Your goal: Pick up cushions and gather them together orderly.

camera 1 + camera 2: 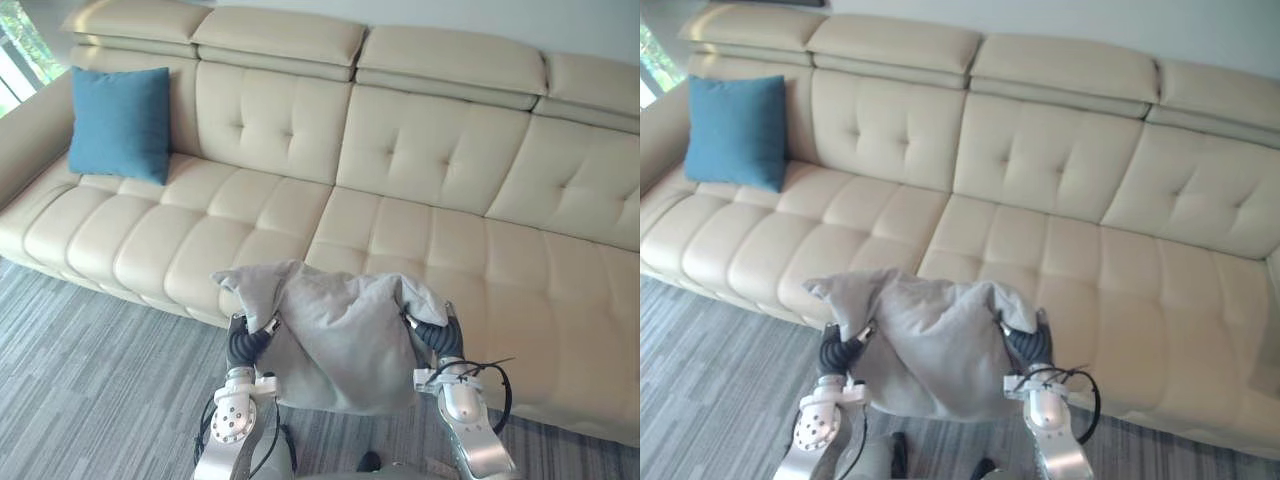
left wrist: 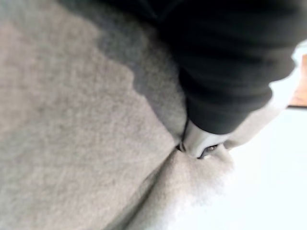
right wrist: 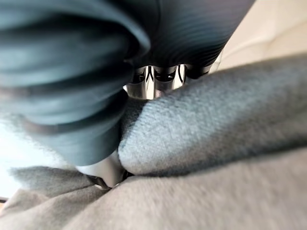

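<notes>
Grips a grey cushion (image 1: 340, 335) in both hands: left hand (image 1: 245, 340) closed on one upper corner, right hand (image 1: 437, 335) on the other, thumbs seemingly dug into the cloth. Holds it in the air, long axis level, just before the sofa's (image 1: 420, 240) front edge. Calls for a carry far left, toward the blue cushion (image 1: 120, 122) propped in the sofa's left corner, nearer the left hand.

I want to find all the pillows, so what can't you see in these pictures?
The sofa, right end: cut off by the edge in both eye views, so cushions there stay unknown.
Seat front behind the grey cushion: hidden by it, eye views.
Fingertips of the left hand and right hand: mostly buried in cushion folds, every view.
The blue cushion, back side: against the backrest.
</notes>
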Available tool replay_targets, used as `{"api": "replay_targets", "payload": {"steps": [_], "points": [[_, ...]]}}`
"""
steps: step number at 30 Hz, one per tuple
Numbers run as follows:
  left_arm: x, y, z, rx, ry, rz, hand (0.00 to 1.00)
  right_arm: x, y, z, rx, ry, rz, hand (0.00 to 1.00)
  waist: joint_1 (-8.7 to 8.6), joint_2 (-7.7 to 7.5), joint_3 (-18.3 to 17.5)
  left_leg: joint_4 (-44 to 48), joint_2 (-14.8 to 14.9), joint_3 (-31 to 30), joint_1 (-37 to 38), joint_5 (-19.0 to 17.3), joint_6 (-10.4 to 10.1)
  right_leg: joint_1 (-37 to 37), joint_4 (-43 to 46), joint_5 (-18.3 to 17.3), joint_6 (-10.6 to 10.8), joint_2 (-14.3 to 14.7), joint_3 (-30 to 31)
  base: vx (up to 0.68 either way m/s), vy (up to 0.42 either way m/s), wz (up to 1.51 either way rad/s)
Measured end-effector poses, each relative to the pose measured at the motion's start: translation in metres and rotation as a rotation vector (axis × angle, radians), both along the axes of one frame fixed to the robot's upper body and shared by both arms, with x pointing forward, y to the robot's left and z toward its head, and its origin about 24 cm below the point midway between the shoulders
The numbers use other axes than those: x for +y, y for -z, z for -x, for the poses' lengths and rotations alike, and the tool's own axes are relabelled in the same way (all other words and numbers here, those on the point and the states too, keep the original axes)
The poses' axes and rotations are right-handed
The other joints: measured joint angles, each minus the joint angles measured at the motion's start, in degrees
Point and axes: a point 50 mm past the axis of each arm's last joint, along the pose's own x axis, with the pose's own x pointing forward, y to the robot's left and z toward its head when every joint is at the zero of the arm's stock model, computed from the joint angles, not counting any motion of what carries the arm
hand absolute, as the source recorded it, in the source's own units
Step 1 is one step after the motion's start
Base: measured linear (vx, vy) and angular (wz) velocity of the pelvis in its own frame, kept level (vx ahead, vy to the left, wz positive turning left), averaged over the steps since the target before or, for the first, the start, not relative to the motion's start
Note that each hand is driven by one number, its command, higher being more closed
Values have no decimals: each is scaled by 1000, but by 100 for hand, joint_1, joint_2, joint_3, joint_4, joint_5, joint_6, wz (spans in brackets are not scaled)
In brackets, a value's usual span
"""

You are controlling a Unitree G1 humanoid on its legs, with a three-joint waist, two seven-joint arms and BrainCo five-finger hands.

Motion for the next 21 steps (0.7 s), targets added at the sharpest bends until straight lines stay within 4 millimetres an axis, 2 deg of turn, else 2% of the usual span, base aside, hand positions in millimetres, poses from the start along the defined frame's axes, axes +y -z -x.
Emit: {"api": "replay_targets", "payload": {"steps": [1, 3, 4, 5, 6, 7, 8, 10, 11, 13, 15, 16, 17, 19, 21], "points": [[0, 2, 1, 8, 5, -3, 100, 2, 4, -3, 16, 4, 1, 100, -1, -39, -13, 38, -45, 167, 49, 289, 129, 78, -25, 35, 167, -105, 14, 223, 278, -2], [3, 5, 1, 29, 11, -20, 100, 4, 12, -3, 52, 12, -5, 100, -18, -163, -37, 489, -256, 258, -7, -63, 374, 116, 178, 85, 450, -431, 21, 285, 275, 3], [2, 6, 1, 37, 13, -18, 100, 3, 16, -2, 69, 16, -3, 100, -28, -137, -43, 734, -305, 273, -21, -304, 459, -31, 701, 72, 517, -628, 87, 280, 296, -2], [2, 6, 1, 38, 14, -21, 100, 4, 20, -2, 88, 18, -4, 100, -32, -123, -43, 808, -367, 310, 66, -473, 537, -364, 1587, 36, 412, -897, 237, 327, 361, 5], [5, 6, 0, 36, 19, -36, 100, 4, 25, -2, 112, 21, -7, 100, -93, -143, -23, 762, -496, 317, 299, -553, 640, -896, 2924, -25, 27, -1250, 475, 278, 281, 8], [6, 6, 0, 38, 20, -44, 100, 6, 28, -2, 126, 21, -12, 100, -117, -140, -21, 706, -525, 310, 427, -575, 653, -1095, 3494, -107, -75, -1295, 627, 342, 266, 12], [9, 7, 1, 41, 23, -58, 100, 8, 32, -2, 144, 20, -20, 100, -133, -111, 0, 556, -534, 312, 694, -594, 670, -1333, 4061, -253, -110, -1242, 803, 275, 135, 0], [13, 6, 1, 40, 20, -75, 100, 13, 35, -3, 158, 13, -34, 100, -142, -91, 9, 202, -546, 323, 1132, -591, 665, -1624, 4238, -432, -117, -940, 916, 246, 84, -4], [14, 6, 1, 40, 21, -79, 100, 14, 34, -4, 154, 7, -35, 100, -156, -93, 10, 89, -563, 329, 1274, -590, 663, -1736, 4041, -475, -106, -769, 936, 203, 4, -1], [14, 6, 1, 40, 24, -79, 100, 13, 31, -7, 145, 2, -27, 100, -244, -91, 11, -96, -599, 321, 1477, -584, 631, -1912, 3046, -470, -76, -361, 917, 186, -28, 7], [13, 5, -1, 33, 35, -81, 100, 13, 28, -10, 130, -1, -23, 100, -358, -193, -11, -152, -756, 270, 1521, -609, 538, -1875, 1694, 125, -187, -71, 961, 200, -82, 25], [13, 4, -3, 28, 51, -90, 100, 12, 27, -11, 126, 3, -22, 100, -391, -357, -3, -128, -941, 205, 1574, -664, 458, -1854, 1210, 693, -559, -44, 1170, 198, -119, 18], [6, 9, -4, 48, 63, -71, 100, 5, 29, -11, 140, 13, 2, 100, -377, -193, 7, -114, -820, 121, 1618, -710, 386, -1742, 1151, 742, -547, 57, 1175, 204, -119, 14], [-1, 10, -4, 50, 101, -64, 100, -3, 31, -8, 151, 35, 13, 100, -381, 2, -18, 40, -592, -42, 1537, -872, 217, -1468, 652, 793, -564, 322, 1018, 177, -92, 10], [-4, 8, -5, 43, 122, -60, 100, -7, 32, -6, 155, 53, 9, 100, -383, 57, 26, 448, -308, -132, 1415, -1075, 57, -1192, 257, 805, -578, 578, 905, 120, -98, 16]]}}
